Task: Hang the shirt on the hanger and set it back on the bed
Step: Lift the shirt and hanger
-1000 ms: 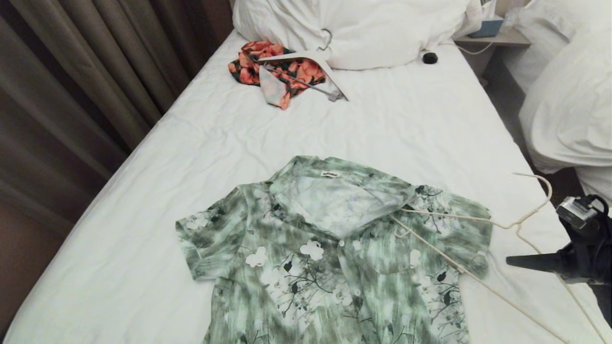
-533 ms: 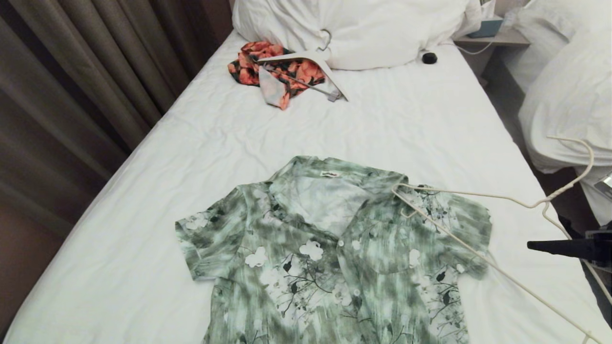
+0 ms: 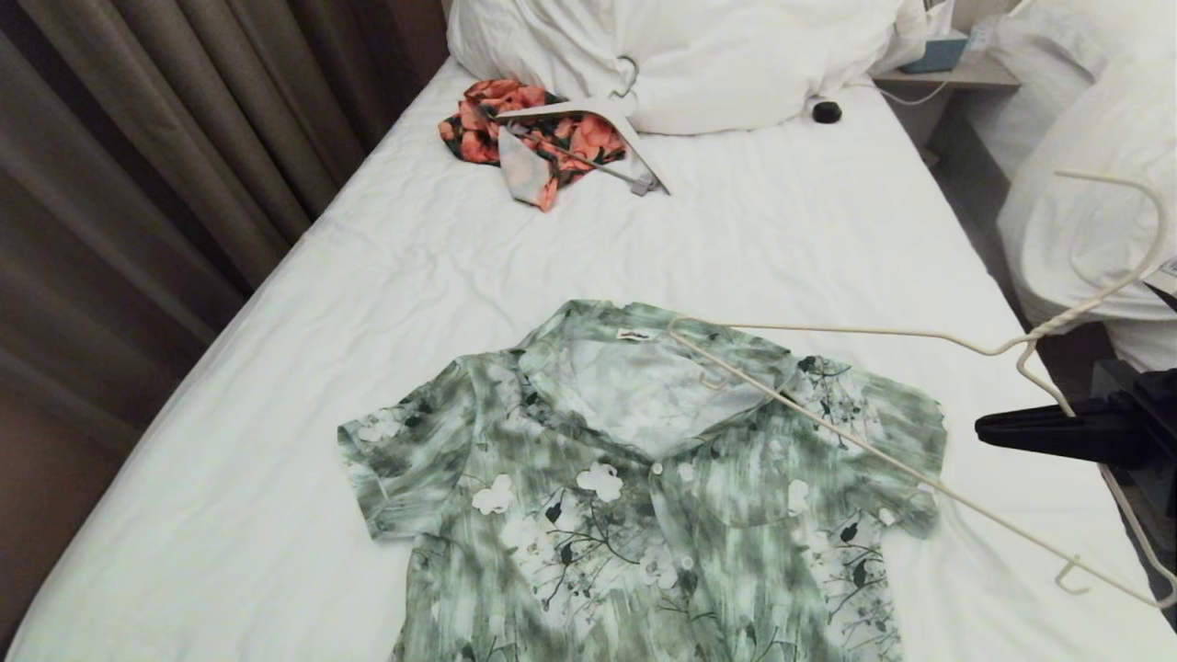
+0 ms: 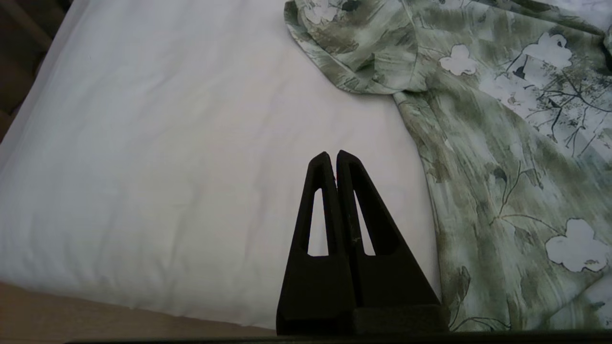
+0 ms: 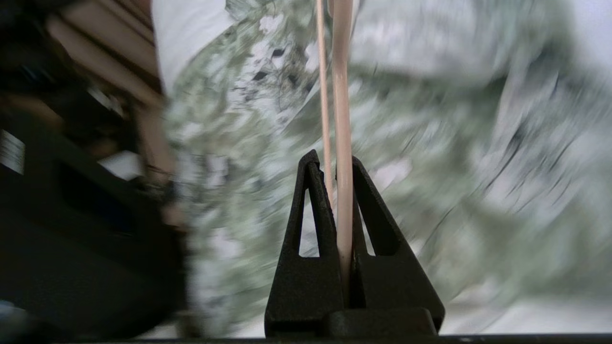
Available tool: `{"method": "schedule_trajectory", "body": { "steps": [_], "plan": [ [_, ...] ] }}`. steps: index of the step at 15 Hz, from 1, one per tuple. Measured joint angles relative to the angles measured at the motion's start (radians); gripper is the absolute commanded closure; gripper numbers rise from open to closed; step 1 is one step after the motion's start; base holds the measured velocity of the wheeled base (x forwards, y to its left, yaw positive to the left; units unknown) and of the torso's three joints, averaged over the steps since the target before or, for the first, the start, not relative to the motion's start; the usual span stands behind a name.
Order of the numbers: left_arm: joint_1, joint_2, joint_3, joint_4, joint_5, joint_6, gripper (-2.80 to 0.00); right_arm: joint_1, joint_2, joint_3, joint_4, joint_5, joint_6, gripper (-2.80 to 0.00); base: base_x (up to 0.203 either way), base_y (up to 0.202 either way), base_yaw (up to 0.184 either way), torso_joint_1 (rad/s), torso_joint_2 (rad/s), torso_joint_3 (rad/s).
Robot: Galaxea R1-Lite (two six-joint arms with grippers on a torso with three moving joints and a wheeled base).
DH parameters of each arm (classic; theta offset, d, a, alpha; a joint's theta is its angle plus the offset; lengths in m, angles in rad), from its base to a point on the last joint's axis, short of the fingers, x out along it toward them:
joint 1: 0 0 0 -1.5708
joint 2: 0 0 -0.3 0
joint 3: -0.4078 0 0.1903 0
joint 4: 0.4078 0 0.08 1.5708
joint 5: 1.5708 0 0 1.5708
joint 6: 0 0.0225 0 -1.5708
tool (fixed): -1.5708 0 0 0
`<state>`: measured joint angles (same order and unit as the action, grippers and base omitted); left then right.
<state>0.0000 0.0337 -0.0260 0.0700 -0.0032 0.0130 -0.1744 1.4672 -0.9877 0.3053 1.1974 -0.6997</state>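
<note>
The green-and-white floral shirt (image 3: pixel 644 478) lies flat and collar-up on the bed (image 3: pixel 782 248). At the bed's right edge my right gripper (image 3: pixel 980 427) is shut on the thin cream hanger (image 3: pixel 1067 317) just below its neck. The hanger is held up in the air, its hook pointing up and right and its far end hovering over the shirt's collar. In the right wrist view the wire (image 5: pixel 343 95) runs straight out between the closed fingers (image 5: pixel 334 160). My left gripper (image 4: pixel 333 155) is shut and empty above the sheet (image 4: pixel 143 143), beside the shirt's sleeve (image 4: pixel 363 57).
An orange-and-black garment (image 3: pixel 515 129) with a thick white hanger (image 3: pixel 588 110) lies near the big pillow (image 3: pixel 699 55). A small black object (image 3: pixel 827 111) sits beside it. Another bed with a heaped duvet (image 3: pixel 1094 211) stands to the right, and curtains (image 3: pixel 165 138) hang to the left.
My right gripper has lifted the hanger off the shirt. Its hook rose and its far end swung left, from the shirt's shoulder to over the collar. The left gripper kept still.
</note>
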Motion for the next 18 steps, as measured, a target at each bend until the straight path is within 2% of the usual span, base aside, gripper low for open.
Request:
{"method": "schedule_trajectory", "body": {
  "steps": [3, 5, 6, 9, 11, 12, 15, 18],
  "plan": [
    [0.000, 0.059, 0.000, -0.006, -0.021, 0.037, 0.00, 0.014, 0.022, -0.002, -0.114, 0.000, -0.069, 0.00, 0.000, 0.000, 0.000, 0.000, 0.00, 0.000],
    [-0.014, 0.131, -0.011, -0.022, -0.061, 0.085, 0.00, -0.002, 0.041, 0.002, -0.194, 0.012, -0.079, 0.00, 0.000, 0.000, 0.000, 0.000, 0.00, 0.000],
    [-0.025, 0.172, -0.039, -0.037, -0.088, 0.078, 0.00, -0.015, 0.045, 0.013, -0.216, 0.032, -0.079, 0.00, 0.000, 0.000, 0.000, 0.000, 0.00, 0.000],
    [-0.072, 0.358, -0.142, -0.079, -0.175, 0.022, 0.00, -0.095, 0.043, 0.036, -0.248, 0.160, -0.072, 0.00, 0.000, 0.000, 0.000, 0.000, 0.00, 0.000],
    [-0.104, 0.547, -0.185, -0.186, -0.229, -0.018, 0.00, -0.158, 0.054, 0.032, -0.250, 0.246, -0.071, 0.00, 0.000, 0.000, 0.000, 0.000, 0.00, 0.000],
    [-0.116, 0.640, -0.198, -0.256, -0.252, -0.032, 0.00, -0.173, 0.060, 0.030, -0.248, 0.263, -0.070, 0.00, 0.000, 0.000, 0.000, 0.000, 0.00, 0.000],
    [-0.169, 0.931, -0.236, -0.505, -0.298, -0.062, 0.00, -0.185, 0.083, 0.017, -0.248, 0.268, -0.060, 0.00, 0.000, 0.000, 0.000, 0.000, 0.00, 0.000],
    [-0.249, 1.194, -0.327, -0.709, -0.314, -0.094, 0.00, -0.144, 0.097, -0.001, -0.246, 0.265, -0.019, 0.00, 0.000, 0.000, 0.000, 0.000, 0.00, 0.000]
  ]
}}
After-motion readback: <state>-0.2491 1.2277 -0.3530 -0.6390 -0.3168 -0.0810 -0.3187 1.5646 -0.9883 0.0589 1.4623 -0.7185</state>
